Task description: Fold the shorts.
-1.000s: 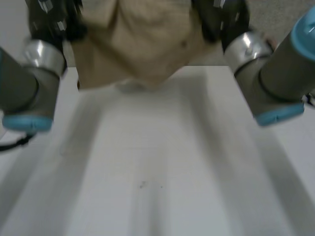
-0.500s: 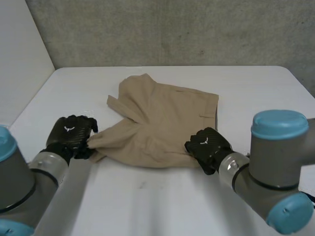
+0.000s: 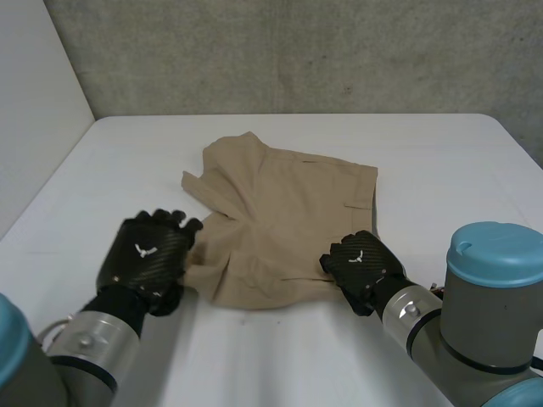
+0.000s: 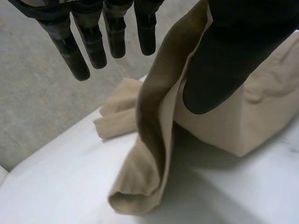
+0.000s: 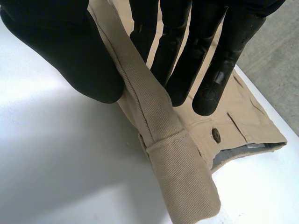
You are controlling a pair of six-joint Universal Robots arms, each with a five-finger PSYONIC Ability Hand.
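Note:
Tan shorts lie bunched and partly folded on the white table. My left hand is at their near left corner. In the left wrist view its fingers are straight and stand apart from the thumb; a fold of the shorts hangs loose against the thumb. My right hand is at the near right corner. There the thumb and fingers pinch the shorts' thick hem band, which is lifted a little off the table.
A grey wall runs behind the table's far edge and a white panel stands at the left. Bare tabletop lies in front of the shorts and on both sides. A brown button shows on the shorts beyond my right fingertips.
The shorts, held up high between both hands a second ago, have come down onto the table. My left hand's fingers have opened off the corner. My right hand keeps its pinch.

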